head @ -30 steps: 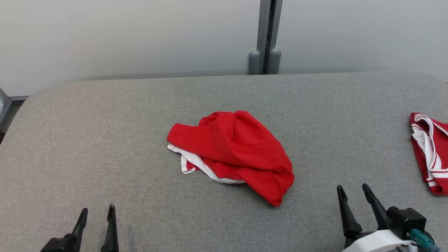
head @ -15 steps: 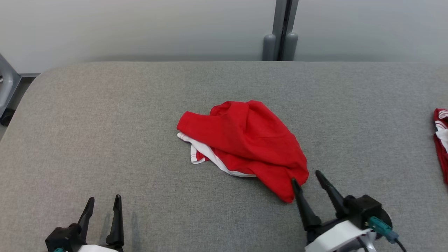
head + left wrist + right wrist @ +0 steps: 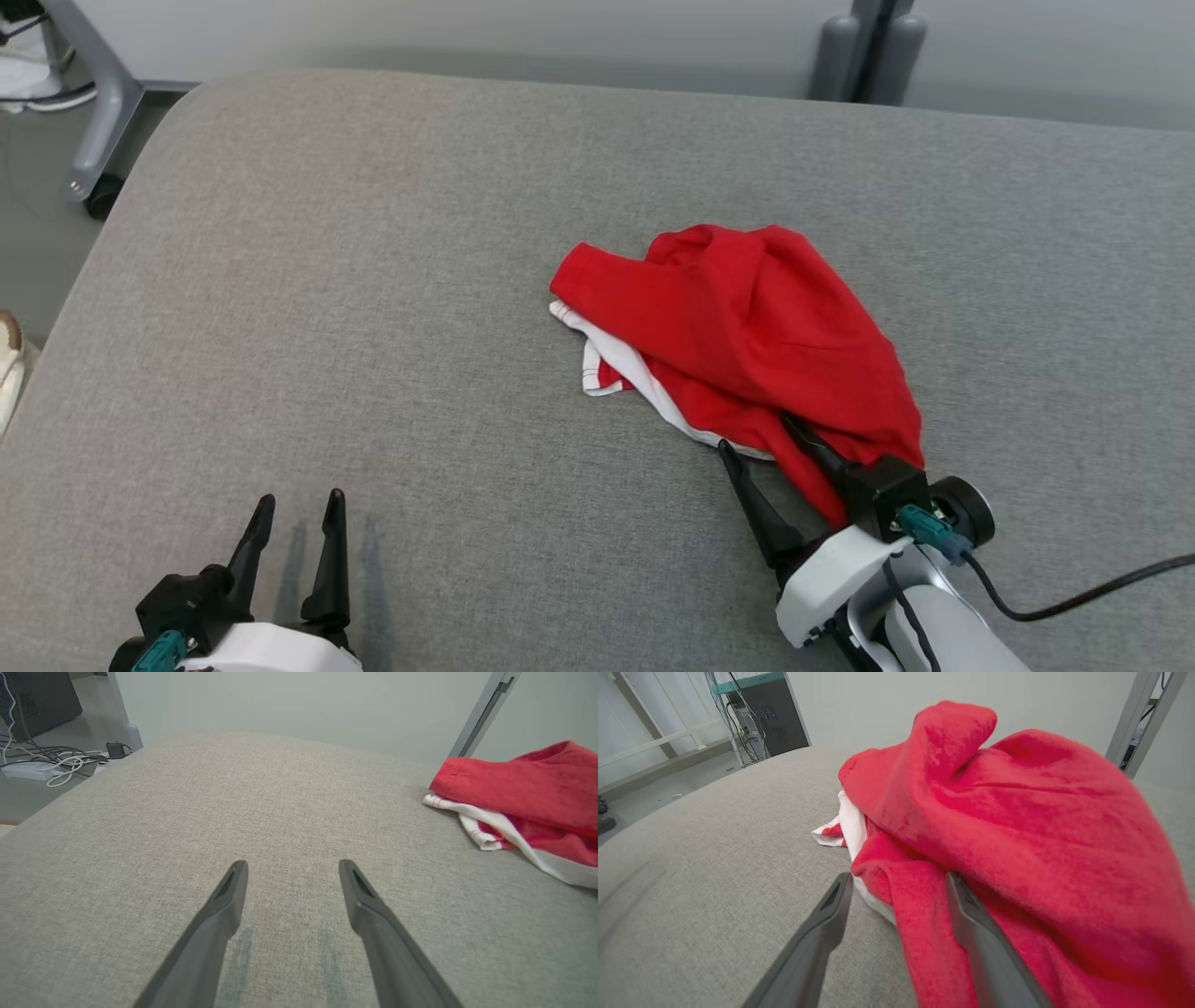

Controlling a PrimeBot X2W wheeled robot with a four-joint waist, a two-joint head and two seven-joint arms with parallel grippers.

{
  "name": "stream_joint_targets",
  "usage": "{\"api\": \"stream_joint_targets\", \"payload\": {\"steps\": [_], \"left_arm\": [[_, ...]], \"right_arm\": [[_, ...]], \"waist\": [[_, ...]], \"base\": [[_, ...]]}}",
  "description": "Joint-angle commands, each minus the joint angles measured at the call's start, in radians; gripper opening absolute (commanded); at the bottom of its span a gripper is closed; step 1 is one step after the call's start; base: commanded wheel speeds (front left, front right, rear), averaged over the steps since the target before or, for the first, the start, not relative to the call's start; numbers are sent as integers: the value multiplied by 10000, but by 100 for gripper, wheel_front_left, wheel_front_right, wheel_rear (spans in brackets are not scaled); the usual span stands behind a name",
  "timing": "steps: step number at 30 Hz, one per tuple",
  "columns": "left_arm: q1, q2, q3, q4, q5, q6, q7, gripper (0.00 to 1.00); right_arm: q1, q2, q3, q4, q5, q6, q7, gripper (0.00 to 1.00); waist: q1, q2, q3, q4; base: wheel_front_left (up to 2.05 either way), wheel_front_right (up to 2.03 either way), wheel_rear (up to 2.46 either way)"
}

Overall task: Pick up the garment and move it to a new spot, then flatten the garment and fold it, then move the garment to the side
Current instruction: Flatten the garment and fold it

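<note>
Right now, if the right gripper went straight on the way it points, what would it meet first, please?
The red garment: a fold sits inside the open right gripper, so contact looks almost immediate.

I see the garment (image 3: 747, 327) lying on the padded table (image 3: 327, 280), right of centre. My right gripper (image 3: 756, 433) is at the garment's near edge, with one finger just left of the cloth, the other over it, and a fold between them. My left gripper (image 3: 302, 497) is at the near left, well apart from the garment. A wheeled frame leg (image 3: 98, 121) stands beyond the far left corner, and an upright post (image 3: 834, 56) behind the far edge.
</note>
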Motion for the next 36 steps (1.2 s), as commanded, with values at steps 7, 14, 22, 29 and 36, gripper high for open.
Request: {"api": "stream_joint_targets", "payload": {"steps": [7,14,22,29,36], "left_arm": [[-277,25,-51,9,-113,-61,-16,100],[-144,28,-160,94,-209,-65,-16,100],[-243,28,-204,124,-92,-79,-16,100],[-170,26,-252,194,-94,-85,-16,100],[-59,29,-319,241,-174,-78,-16,100]], "right_arm": [[-344,-58,-188,693,-421,0,60,33],[-444,-53,297,388,139,0,-34,0],[-836,-65,1628,-944,1365,0,-76,0],[-1184,-49,2829,-2744,2562,0,-74,0],[-1121,-72,2604,-4071,3129,0,-75,0]], "waist": [[0,0,291,212],[0,0,74,114],[0,0,29,21],[0,0,-51,-47],[0,0,-177,-213]], "base": [[0,0,0],[0,0,0],[0,0,0],[0,0,0],[0,0,0]]}}
